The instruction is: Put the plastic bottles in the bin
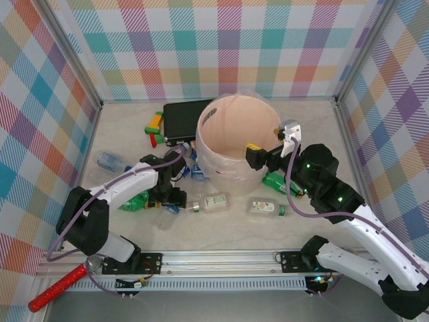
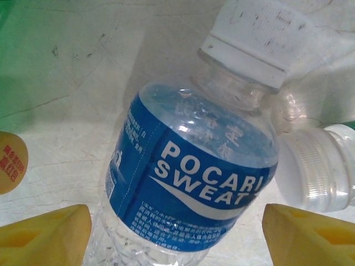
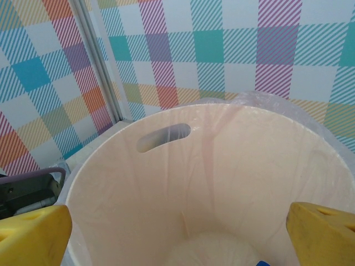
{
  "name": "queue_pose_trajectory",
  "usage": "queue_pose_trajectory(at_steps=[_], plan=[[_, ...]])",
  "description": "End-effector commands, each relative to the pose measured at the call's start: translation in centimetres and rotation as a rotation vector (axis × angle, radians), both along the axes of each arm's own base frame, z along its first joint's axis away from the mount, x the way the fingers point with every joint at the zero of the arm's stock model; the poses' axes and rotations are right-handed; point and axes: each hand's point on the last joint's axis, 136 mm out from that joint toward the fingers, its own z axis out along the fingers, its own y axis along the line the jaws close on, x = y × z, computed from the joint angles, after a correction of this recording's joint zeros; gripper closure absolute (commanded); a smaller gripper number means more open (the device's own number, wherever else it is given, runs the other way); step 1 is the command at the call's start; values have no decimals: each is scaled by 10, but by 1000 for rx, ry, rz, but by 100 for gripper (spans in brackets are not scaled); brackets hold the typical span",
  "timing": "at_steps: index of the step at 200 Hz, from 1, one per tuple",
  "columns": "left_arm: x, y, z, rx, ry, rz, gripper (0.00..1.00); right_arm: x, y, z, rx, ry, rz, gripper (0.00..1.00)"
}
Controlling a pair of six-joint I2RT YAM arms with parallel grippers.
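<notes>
The left end effector (image 2: 177, 241) hangs low over the worktop (image 2: 66, 83), between 7 and 8 o'clock of the bin (image 1: 224, 171). Its yellow fingers (image 2: 44, 235) are spread open on either side of a clear, blue-labelled Pocari Sweat bottle (image 2: 188, 177) lying beneath it. The right end effector (image 3: 177, 235) is open and empty above the bin's rim at roughly 4 o'clock, and other plastic bottles (image 1: 216, 201) lie on the worktop from 9 through 6 to 5 o'clock of the bin.

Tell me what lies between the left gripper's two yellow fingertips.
A clear, blue-labelled Pocari Sweat bottle lies on the table between the open left gripper's fingertips, as the left wrist view shows.
</notes>
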Motion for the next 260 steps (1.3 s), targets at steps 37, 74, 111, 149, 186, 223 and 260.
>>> queue_pose_trajectory(at_steps=[37, 74, 111, 149, 186, 223, 260], plan=[[2, -6, -19, 16, 43, -29, 21, 0, 0, 13, 41, -39, -4, 1], [2, -7, -31, 21, 59, -29, 27, -1, -1, 14, 42, -37, -2, 1], [1, -4, -37, 42, 71, -20, 30, -2, -1, 15, 45, -43, -2, 1], [2, -1, -28, 49, 43, -9, 41, -3, -1, 17, 50, -44, 4, 1], [5, 4, -10, 61, -5, 2, 44, -4, -2, 19, 56, -46, 4, 1], [11, 9, 18, 55, -96, 35, 45, -5, -1, 21, 62, -45, 11, 1], [18, 7, 60, -24, -231, 69, 46, -5, 0, 22, 74, -34, 16, 1]])
